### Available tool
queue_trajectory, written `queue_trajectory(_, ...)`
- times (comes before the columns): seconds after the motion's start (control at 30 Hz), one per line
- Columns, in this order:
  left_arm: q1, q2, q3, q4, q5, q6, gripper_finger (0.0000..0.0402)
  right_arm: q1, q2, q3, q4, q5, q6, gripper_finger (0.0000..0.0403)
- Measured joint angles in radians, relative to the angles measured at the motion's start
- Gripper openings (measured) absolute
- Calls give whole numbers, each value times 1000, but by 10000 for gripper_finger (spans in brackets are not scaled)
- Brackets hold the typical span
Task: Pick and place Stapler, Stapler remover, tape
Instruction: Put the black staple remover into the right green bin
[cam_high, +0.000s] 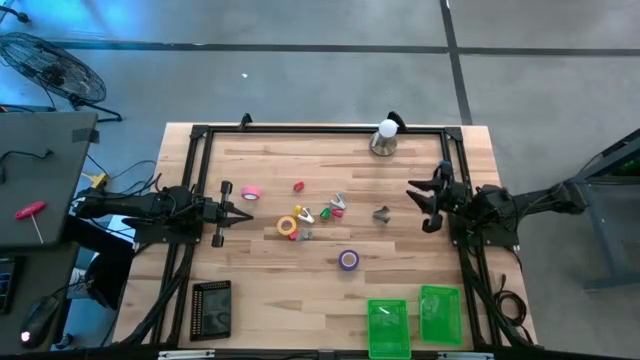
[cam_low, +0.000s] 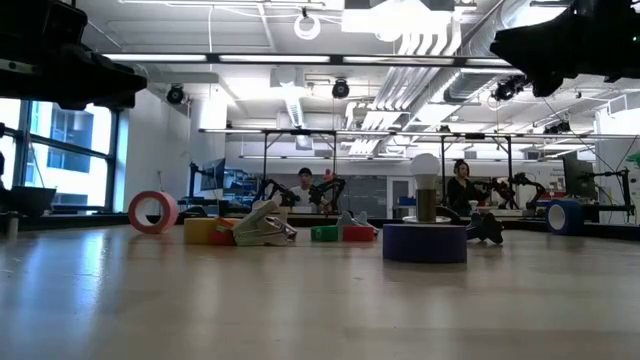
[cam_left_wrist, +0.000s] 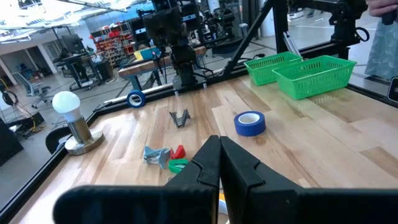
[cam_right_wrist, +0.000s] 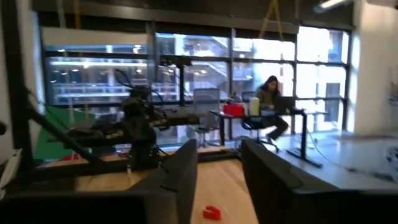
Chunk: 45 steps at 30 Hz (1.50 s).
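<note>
Dark and pinched shut, the left end effector (cam_high: 243, 213) hangs near the left edge of the bench (cam_high: 270, 300), its fingers (cam_left_wrist: 214, 163) pressed together with nothing between them. Just beyond its tips lie the pink tape roll (cam_high: 251, 192) and the yellow-orange tape roll (cam_high: 287, 226), both well inside the left half. The right end effector (cam_high: 422, 206) waits near the right edge with its fingers (cam_right_wrist: 180, 171) spread apart and empty.

Across the middle of the bench sits a loose scatter: a small red piece (cam_high: 298, 186), a silver clip (cam_high: 304, 213), green and red bits (cam_high: 329, 211), and a grey metal stapler remover (cam_high: 381, 213) nearest the right end effector. The purple tape roll (cam_high: 348, 260) lies apart, toward the near edge. Two green baskets (cam_high: 388, 326) stand side by side at the near right corner. A bulb on a stand (cam_high: 384, 138) sits by the far edge, and a black tray (cam_high: 211, 309) rests near the near left corner.
</note>
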Motion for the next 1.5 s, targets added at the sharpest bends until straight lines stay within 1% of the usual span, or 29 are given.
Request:
queue_trajectory(0.07,0,0,0,0,0,0,0,0,40,1,67,-16,-50,145)
queue_trajectory(0.13,0,0,0,0,0,0,0,0,86,21,93,-12,-92,159)
queue_trajectory(0.23,0,0,0,0,0,0,0,0,169,95,62,4,-121,172)
queue_trajectory(0.3,0,0,0,0,0,0,0,0,242,170,-6,20,-126,177)
queue_trajectory(0.37,0,0,0,0,0,0,0,0,319,262,-125,49,-126,178)
queue_trajectory(0.43,0,0,0,0,0,0,0,0,398,369,-284,106,-115,178)
queue_trajectory(0.53,0,0,0,0,0,0,0,0,519,533,-548,199,-53,178)
queue_trajectory(0.7,0,0,0,0,0,0,0,0,704,776,-890,264,120,179)
queue_trajectory(0.8,0,0,0,0,0,0,0,0,796,902,-1092,295,281,179)
queue_trajectory(0.93,0,0,0,0,0,0,0,0,903,1045,-1344,242,480,179)
queue_trajectory(1.03,0,0,0,0,0,0,0,0,972,1111,-1445,180,553,179)
queue_trajectory(1.1,0,0,0,0,0,0,0,0,1009,1132,-1467,143,565,179)
queue_trajectory(1.27,0,0,0,0,0,0,0,-3,1079,1136,-1466,95,557,179)
queue_trajectory(1.4,0,0,0,0,0,0,0,-23,1126,1135,-1472,17,558,179)
queue_trajectory(1.5,0,0,0,0,0,0,0,-40,1153,1135,-1471,-12,544,177)
